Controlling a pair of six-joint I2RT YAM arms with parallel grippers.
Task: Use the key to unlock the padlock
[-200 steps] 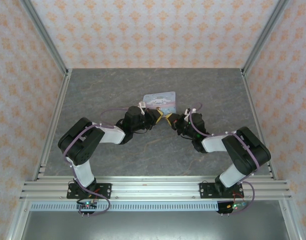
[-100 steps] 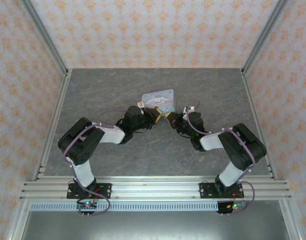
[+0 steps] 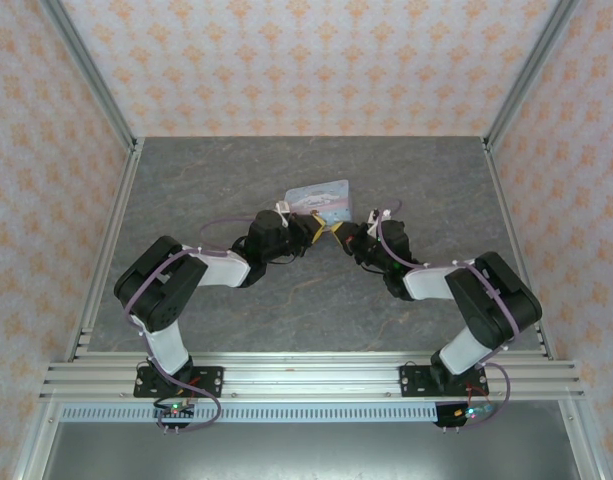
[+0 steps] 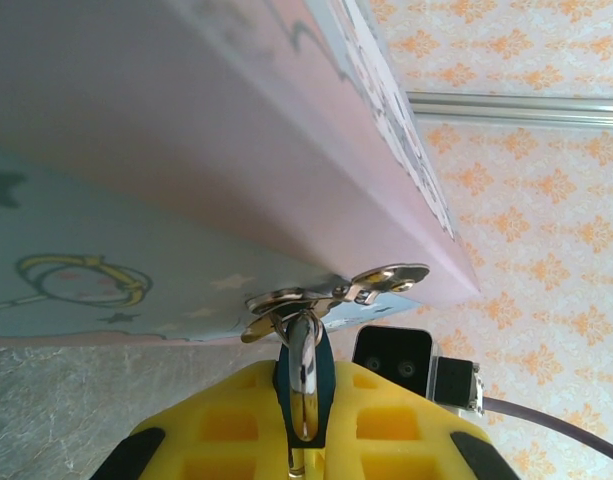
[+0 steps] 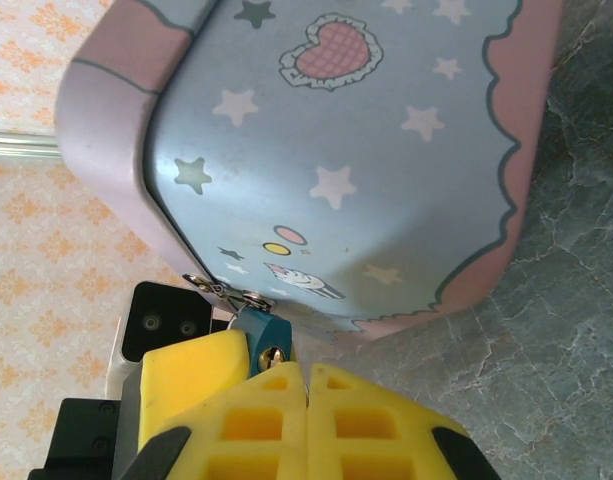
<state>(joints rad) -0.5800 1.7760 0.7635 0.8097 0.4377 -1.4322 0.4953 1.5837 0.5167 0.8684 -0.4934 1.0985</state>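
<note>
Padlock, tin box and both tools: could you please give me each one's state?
Tin box: lid shut.
Padlock: hooked through the hasp, gripped.
Left tool: shut on the padlock.
Right tool: shut, fingertips just beside the padlock.

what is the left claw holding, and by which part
The padlock, pinched by its teal body in the left claw; its shackle passes through the tin box's hasp.

Pale-blue tin box (image 5: 366,150) with pink trim and stars, teal-and-brass padlock (image 5: 264,335), grey marbled table (image 3: 216,180)
</note>
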